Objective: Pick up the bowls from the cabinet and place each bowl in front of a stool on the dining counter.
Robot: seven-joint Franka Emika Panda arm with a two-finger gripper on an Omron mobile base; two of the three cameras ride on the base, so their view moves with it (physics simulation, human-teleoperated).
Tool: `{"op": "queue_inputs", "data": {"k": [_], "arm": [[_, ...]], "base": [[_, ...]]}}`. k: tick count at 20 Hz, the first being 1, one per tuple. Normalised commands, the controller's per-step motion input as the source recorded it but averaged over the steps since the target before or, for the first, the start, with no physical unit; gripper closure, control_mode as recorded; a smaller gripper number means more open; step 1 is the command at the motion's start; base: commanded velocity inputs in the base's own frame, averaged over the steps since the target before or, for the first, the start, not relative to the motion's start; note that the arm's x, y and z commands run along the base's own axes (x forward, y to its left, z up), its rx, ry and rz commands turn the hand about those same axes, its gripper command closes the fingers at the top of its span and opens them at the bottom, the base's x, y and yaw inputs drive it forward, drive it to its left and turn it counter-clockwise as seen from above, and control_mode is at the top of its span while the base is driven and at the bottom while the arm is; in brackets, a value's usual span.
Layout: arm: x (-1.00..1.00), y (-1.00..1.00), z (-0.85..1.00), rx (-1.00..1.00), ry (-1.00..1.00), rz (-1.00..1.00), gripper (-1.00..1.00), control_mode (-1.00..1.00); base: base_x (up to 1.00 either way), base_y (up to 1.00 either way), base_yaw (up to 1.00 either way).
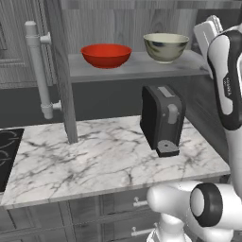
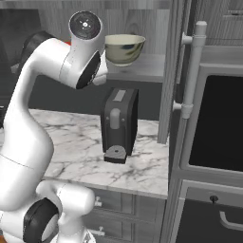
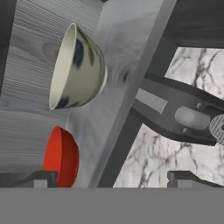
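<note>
Wide-parted jaws before cream bowl [image 3: 76, 68] with mottled outside, glossy red bowl [image 3: 62, 155] beside it

Marble worktop [image 1: 94, 160] under grey woodgrain panelling

A black coffee machine [image 1: 161, 120] stood on it (grey drawers [image 1: 118, 222] below), a black cooktop [image 1: 7, 151] at far left, a dark oven [image 2: 213, 128] at right.

Red bowl [image 3: 62, 156] partly cut off behind the grey band, black cooktop [image 1: 7, 151] cropped at left edge
</note>
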Motion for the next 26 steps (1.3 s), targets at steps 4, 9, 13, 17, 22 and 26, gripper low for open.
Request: {"op": "queue_inputs", "data": {"k": [4, 9, 13, 17, 22, 26], "arm": [[0.5, -0.02, 0.0, 0.02, 0.0, 0.0, -1.0, -1.0], [0.48, -0.07, 0.0, 0.0, 0.0, 0.0, -1.0, -1.0], [0.45, -0.11, 0.0, 0.01, 0.0, 0.0, -1.0, -1.0], [0.38, -0.3, 0.0, 0.03, 0.0, 0.0, -1.0, -1.0], [0.39, -0.41, 0.0, 0.07, 0.0, 0.0, -1.0, -1.0], [0.3, -0.18, 0.0, 0.02, 0.0, 0.0, -1.0, -1.0]], "base": [[0.0, 0.0, 0.0], [0.0, 0.0, 0.0], [0.0, 0.0, 0.0], [0.0, 0.0, 0.0], [0.0, 0.0, 0.0], [0.0, 0.0, 0.0]]}}
